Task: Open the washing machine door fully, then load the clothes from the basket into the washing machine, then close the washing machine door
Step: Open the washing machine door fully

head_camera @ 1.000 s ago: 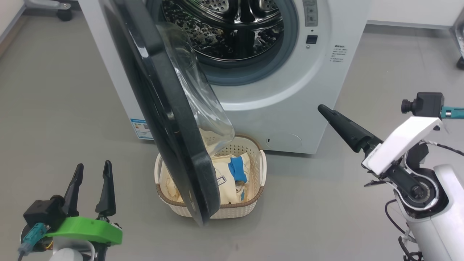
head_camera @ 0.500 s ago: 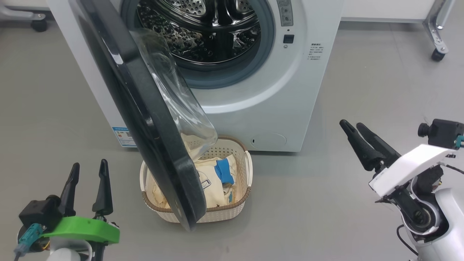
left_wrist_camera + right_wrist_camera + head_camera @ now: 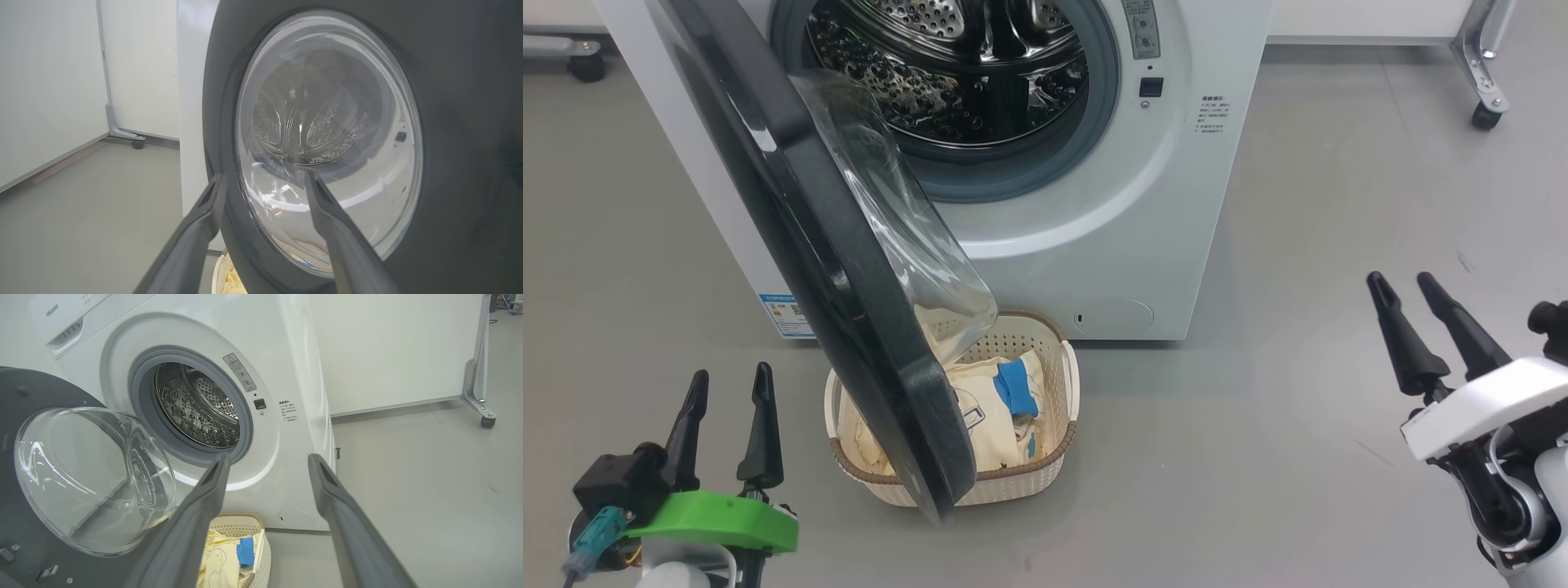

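The white washing machine stands ahead with its steel drum exposed. Its black door hangs partly open, swung out over the basket on the floor. Pale yellow clothes with a blue band lie inside the basket. My left gripper is open at lower left, facing the door's outer side. My right gripper is open at right, away from the machine and holding nothing.
Grey floor spreads all around. A wheeled frame leg stands at the back right beside a white wall panel. Another caster sits at the back left.
The head camera has shifted, so the machine sits further left. My right arm has pulled back from near the machine to the lower right, fingers now pointing up. The left gripper holds still.
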